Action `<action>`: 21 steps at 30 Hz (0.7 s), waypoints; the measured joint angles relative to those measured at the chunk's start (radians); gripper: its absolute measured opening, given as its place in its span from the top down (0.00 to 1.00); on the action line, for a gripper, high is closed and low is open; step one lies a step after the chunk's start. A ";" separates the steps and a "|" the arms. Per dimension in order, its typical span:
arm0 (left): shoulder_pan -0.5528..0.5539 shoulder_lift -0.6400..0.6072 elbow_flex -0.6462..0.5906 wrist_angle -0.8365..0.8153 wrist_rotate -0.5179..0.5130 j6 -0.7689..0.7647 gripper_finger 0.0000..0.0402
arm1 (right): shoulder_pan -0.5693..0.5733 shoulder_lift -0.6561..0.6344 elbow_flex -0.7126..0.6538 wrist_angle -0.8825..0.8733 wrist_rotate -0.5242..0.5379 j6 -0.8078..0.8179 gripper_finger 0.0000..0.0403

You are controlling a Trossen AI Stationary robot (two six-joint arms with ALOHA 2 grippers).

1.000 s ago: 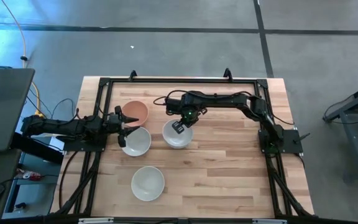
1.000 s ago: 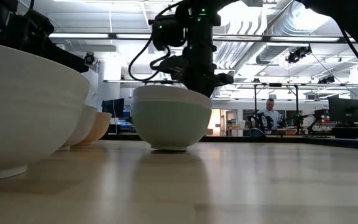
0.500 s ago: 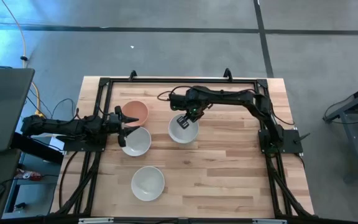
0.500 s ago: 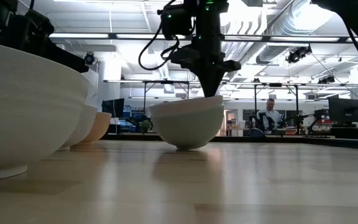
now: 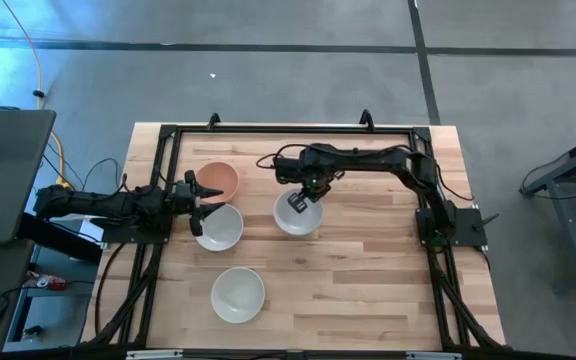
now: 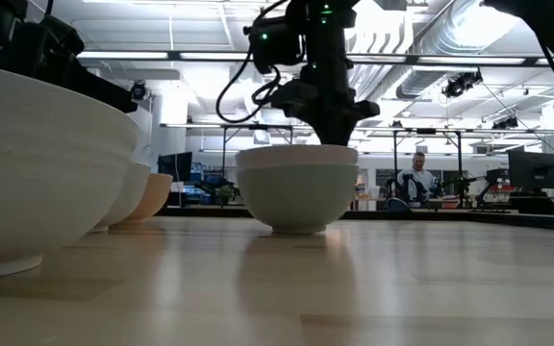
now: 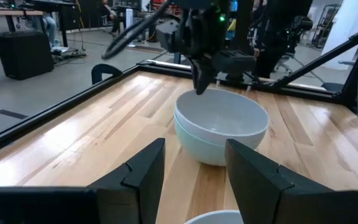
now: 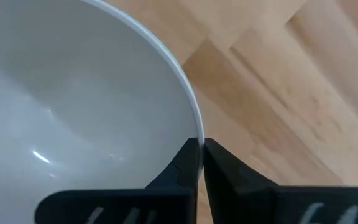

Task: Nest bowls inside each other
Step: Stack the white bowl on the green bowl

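Observation:
A white bowl (image 6: pixel 296 156) sits nested in a pale mint bowl (image 6: pixel 296 197) mid-table, and the pair shows in the high view as one stack (image 5: pixel 296 215). My right gripper (image 5: pixel 300 198) is above it, shut on the white bowl's rim. The salmon bowl (image 5: pixel 218 180) stands at the far left, with a white bowl (image 5: pixel 218 228) just nearer and another white bowl (image 5: pixel 238 294) toward the near edge. My left gripper (image 7: pixel 191 174) is open, level, above the left white bowl's rim, pointing at the stack. My right gripper pinches the upper white bowl's rim (image 8: pixel 190 118) on its far side, one finger (image 8: pixel 179 171) inside the bowl and one outside. The fingers come from above, pointing down. The bowl sits level inside the mint bowl, whose foot stands on the table.
A black frame rail (image 5: pixel 288 128) runs along the table's far edge and down both sides. Bare wood (image 5: pixel 368 270) lies right of and nearer than the stack. A laptop (image 5: pixel 3 170) sits off the table's left side. A person (image 6: pixel 417 178) is far off in the room.
My right gripper moved a little toward the table's right, taking the stack along the table with it. The upper white bowl tipped up on one side midway and now sits level in the mint bowl. My left arm kept still.

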 joint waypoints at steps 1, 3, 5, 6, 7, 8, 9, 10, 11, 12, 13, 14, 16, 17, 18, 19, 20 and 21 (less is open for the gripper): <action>0.000 0.000 0.000 0.000 0.000 0.000 0.61 | 0.004 0.000 -0.007 0.007 -0.007 0.000 1.00; 0.000 0.000 0.000 0.000 0.000 0.000 0.61 | 0.012 0.000 -0.009 0.021 -0.011 0.000 0.98; 0.000 0.000 0.000 0.000 0.000 0.000 0.61 | 0.018 0.000 -0.009 0.037 -0.009 0.001 0.94; 0.000 0.000 0.000 0.000 0.000 0.000 0.61 | 0.019 0.000 -0.009 0.039 -0.009 0.001 0.92; 0.000 0.000 0.000 0.000 0.000 0.000 0.61 | 0.019 0.000 -0.009 0.038 -0.010 0.001 0.90; 0.000 0.000 0.000 0.000 0.000 0.000 0.61 | 0.018 0.000 -0.009 0.036 -0.009 0.000 0.88; 0.000 0.000 0.000 0.000 0.000 0.000 0.61 | 0.017 0.000 -0.009 0.034 -0.007 0.000 0.86; 0.000 0.000 0.000 0.000 0.000 0.000 0.61 | 0.017 0.000 -0.009 0.034 -0.007 0.000 0.84; 0.000 0.000 0.000 0.000 0.000 0.000 0.61 | 0.016 0.000 -0.009 0.034 -0.006 0.000 0.82; 0.000 0.000 0.000 0.000 0.000 0.000 0.61 | 0.016 0.000 -0.009 0.034 -0.005 0.000 0.81; 0.000 0.000 0.000 0.000 0.000 -0.001 0.61 | 0.016 0.000 -0.009 0.034 -0.004 0.000 0.80; 0.000 0.000 0.000 0.000 0.000 -0.004 0.61 | 0.017 0.000 -0.009 0.034 -0.005 0.000 0.79; 0.000 0.000 0.000 0.000 0.000 -0.007 0.61 | 0.017 0.000 -0.009 0.034 -0.006 0.000 0.77; 0.000 0.000 0.000 0.000 0.000 -0.007 0.61 | 0.017 0.000 -0.008 0.034 -0.010 0.000 0.77; 0.000 0.000 0.000 0.000 0.000 -0.007 0.61 | 0.017 0.000 -0.006 0.035 -0.017 -0.004 0.76; 0.000 0.000 0.000 0.000 0.000 -0.007 0.61 | 0.018 -0.001 -0.003 0.037 -0.025 -0.007 0.76; 0.000 0.000 0.000 0.000 0.000 -0.007 0.61 | 0.018 -0.005 0.002 0.038 -0.028 -0.009 0.76; 0.000 0.000 0.000 0.000 0.000 -0.007 0.61 | 0.021 -0.008 0.013 0.037 -0.029 -0.011 0.75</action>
